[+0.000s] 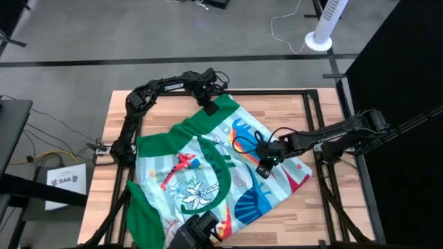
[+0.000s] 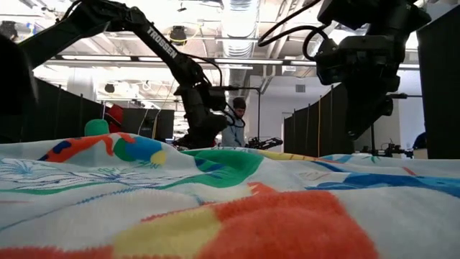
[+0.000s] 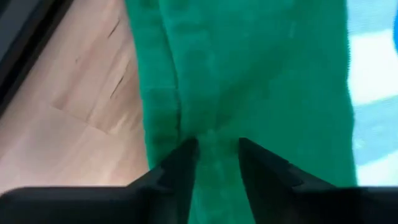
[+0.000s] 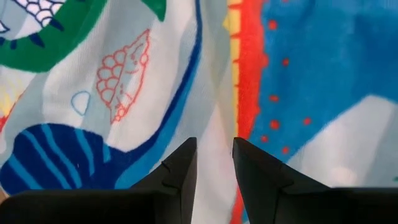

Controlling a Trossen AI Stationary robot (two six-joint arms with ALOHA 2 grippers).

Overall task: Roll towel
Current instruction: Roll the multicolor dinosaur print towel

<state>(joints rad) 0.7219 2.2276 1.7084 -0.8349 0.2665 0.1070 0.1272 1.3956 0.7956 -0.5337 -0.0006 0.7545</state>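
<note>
Two claws are working towel (image 1: 208,176), lying rumpled across counter (image 1: 297,111). Left claw (image 3: 214,146) is over green far edge, fingers nearly together, likely starting roll. Right claw (image 4: 214,146) is hovering over printed middle, fingers slightly apart, gripping nothing we see.

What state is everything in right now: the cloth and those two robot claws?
towel: spread out and rumpled on the table, not yet rolled.
left tool: at the towel's far green edge, fingers slightly apart.
right tool: over the towel's right part, fingers slightly apart.
</note>
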